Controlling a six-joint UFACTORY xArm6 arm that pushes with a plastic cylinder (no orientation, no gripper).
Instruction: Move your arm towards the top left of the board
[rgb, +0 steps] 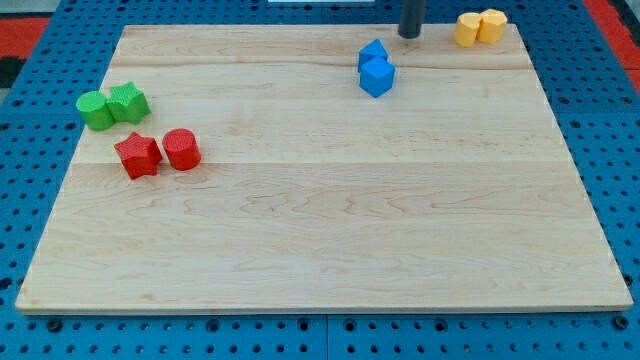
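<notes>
My tip stands near the view's top edge of the wooden board, right of centre. Two blue blocks sit touching each other just below and left of the tip, a small gap apart from it. Two yellow blocks sit touching at the board's top right corner, to the right of the tip. The board's top left corner is far to the tip's left.
At the view's left, a green cylinder touches a green star. Below them a red star touches a red cylinder. A blue pegboard surrounds the board.
</notes>
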